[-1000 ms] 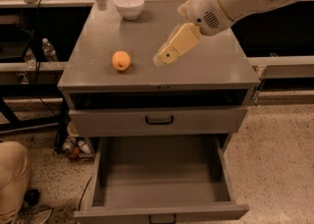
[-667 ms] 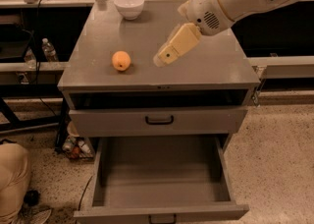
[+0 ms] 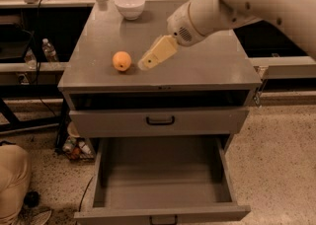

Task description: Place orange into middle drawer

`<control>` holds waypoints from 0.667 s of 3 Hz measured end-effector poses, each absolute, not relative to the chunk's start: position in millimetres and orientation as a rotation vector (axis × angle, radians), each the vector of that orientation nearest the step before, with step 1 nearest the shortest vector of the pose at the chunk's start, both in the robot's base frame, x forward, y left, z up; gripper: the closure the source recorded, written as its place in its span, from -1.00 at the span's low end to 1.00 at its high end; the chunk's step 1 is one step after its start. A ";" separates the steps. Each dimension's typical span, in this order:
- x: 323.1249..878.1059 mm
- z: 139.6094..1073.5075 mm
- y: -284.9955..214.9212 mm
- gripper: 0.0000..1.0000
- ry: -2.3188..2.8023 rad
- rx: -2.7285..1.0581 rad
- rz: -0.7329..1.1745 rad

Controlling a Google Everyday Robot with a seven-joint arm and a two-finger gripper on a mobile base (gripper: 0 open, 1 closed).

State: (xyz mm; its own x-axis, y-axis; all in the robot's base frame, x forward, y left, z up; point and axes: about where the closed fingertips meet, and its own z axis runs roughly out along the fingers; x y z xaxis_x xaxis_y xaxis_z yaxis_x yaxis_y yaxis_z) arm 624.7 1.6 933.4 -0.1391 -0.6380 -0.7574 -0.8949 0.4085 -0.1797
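Observation:
The orange (image 3: 122,61) sits on the grey cabinet top (image 3: 207,66), left of centre. My gripper (image 3: 146,63) hangs from the white arm (image 3: 232,7) above the top. Its tan tip is just right of the orange and close to it, with nothing visibly held. The middle drawer (image 3: 163,184) is pulled out at the bottom of the view. It is deep and grey, its flat floor is bare, and a small dark handle shows on its front edge.
A white bowl (image 3: 130,6) stands at the back of the cabinet top. A shallower shut drawer front with a black loop handle (image 3: 160,120) lies above the open drawer. A water bottle (image 3: 49,51) stands on the left, and a tan shape (image 3: 12,179) is at the lower left.
My gripper has moved left and slightly down toward the orange. The orange, the bowl and the drawer have not moved.

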 end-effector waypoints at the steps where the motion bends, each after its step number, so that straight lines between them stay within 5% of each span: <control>1: 643.8 916.7 16.3 -1.00 1.890 -1.260 0.360; 2: 663.0 897.2 43.2 -1.00 1.897 -1.212 0.391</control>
State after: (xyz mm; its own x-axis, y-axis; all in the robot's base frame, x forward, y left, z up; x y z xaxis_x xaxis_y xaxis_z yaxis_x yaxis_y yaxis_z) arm 663.0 43.2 897.2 -0.1889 -0.5993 -0.7779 -0.8584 0.4856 -0.1656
